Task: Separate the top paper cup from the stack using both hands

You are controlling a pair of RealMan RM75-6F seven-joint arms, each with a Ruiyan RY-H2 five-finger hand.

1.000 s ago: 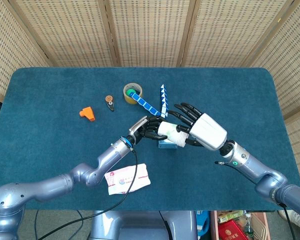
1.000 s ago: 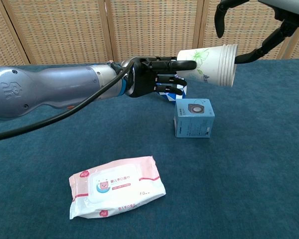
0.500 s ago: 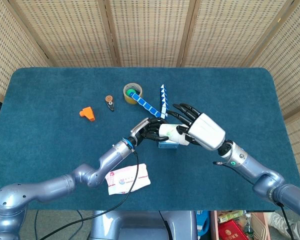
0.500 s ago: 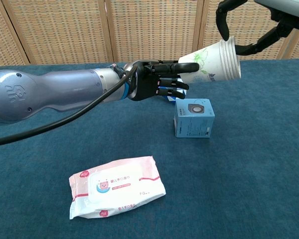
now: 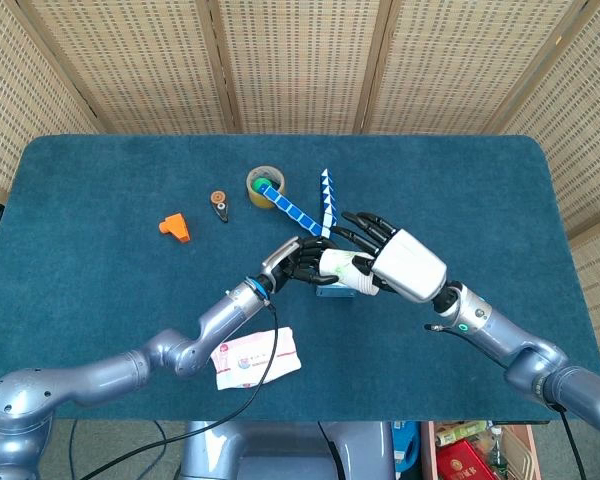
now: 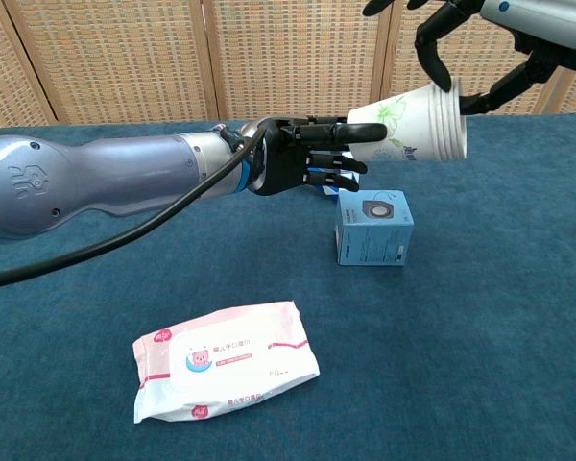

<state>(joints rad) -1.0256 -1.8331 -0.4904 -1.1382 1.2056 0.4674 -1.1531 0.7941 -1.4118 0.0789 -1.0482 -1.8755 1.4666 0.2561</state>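
We are holding the cup stack lying sideways above the table, our left hand grasping its base end, our right hand gripping its rims, so separation runs lengthwise.

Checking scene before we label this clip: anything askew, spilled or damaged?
Nothing spilled or damaged. The paper cup stack is held sideways in the air between the left hand and right hand, above the small blue box, as the task needs. The wipes pack lies flat on the table.
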